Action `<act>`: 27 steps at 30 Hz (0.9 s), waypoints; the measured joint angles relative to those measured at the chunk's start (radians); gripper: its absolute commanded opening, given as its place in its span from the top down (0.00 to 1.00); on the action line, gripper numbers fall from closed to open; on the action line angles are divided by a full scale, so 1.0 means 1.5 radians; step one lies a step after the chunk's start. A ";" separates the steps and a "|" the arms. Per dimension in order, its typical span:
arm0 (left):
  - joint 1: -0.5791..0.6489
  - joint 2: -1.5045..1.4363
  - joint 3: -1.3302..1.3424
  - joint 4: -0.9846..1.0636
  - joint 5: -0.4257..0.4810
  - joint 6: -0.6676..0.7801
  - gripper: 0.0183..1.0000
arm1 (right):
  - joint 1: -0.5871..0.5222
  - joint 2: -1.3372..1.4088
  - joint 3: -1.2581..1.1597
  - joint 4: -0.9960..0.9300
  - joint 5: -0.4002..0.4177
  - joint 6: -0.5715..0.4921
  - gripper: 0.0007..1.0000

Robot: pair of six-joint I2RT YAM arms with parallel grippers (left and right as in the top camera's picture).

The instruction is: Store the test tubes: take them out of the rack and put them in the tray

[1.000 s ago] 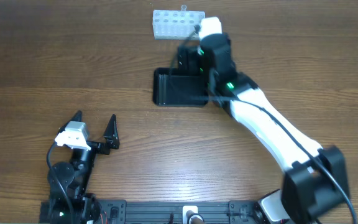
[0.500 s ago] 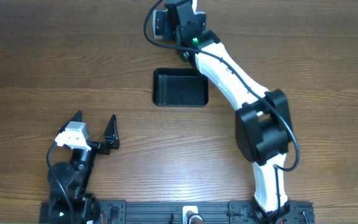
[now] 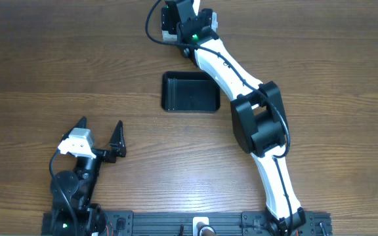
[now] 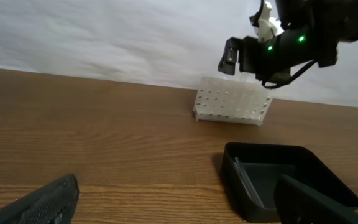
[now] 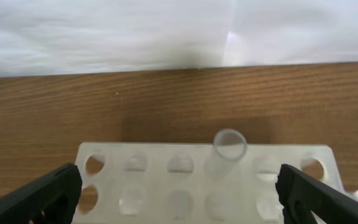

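Right wrist, gripper: the right gripper (image 5: 179, 174) is spread wide, nothing between its fingers, hanging just above the rack (image 5: 166, 186).
Right wrist, tube: one clear tube (image 5: 227, 149) stands upright in the rack, in the row of holes farther from the gripper.
Right wrist, backdrop: brown wood table (image 5: 166, 99) runs on past the rack to a white wall (image 5: 104, 31).
Left wrist, gripper: over here the left gripper (image 4: 178, 186) is wide apart too, empty and well above the table.
Left wrist, tray: the black tray (image 4: 263, 149) sits on the table between this gripper and the rack, apart from both.
Left wrist, rack: the white rack stands far across the table by the wall, with the right gripper poised over it.
Top, right arm: the right arm (image 3: 254, 124) stretches from its base up to the table's far edge, covering most of the rack.
Top, tray: mid-table, just on the near side of the rack.
Top, left gripper: close to its own base, well apart from the tray.
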 measured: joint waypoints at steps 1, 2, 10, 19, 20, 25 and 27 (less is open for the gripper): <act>0.000 0.000 0.000 0.000 0.000 0.000 0.00 | 0.000 0.004 0.000 0.002 0.003 -0.005 0.01; 0.000 0.000 0.000 0.000 0.000 0.000 0.00 | 0.000 0.007 0.000 0.007 0.006 -0.007 0.01; 0.000 0.000 0.000 0.000 0.000 0.000 0.00 | 0.000 0.012 0.001 0.021 0.025 -0.033 0.10; 0.000 0.000 0.000 0.000 0.000 0.000 0.00 | 0.000 0.017 0.002 0.037 0.035 -0.045 0.31; 0.000 0.000 0.000 0.000 0.000 0.000 0.00 | 0.000 0.019 0.002 0.037 0.036 -0.045 0.32; 0.000 0.000 0.000 0.000 0.000 0.000 0.00 | -0.001 0.025 0.002 0.037 0.054 -0.047 0.34; 0.000 0.000 0.000 0.000 0.000 0.000 0.00 | -0.003 0.026 0.002 0.037 0.057 -0.048 0.37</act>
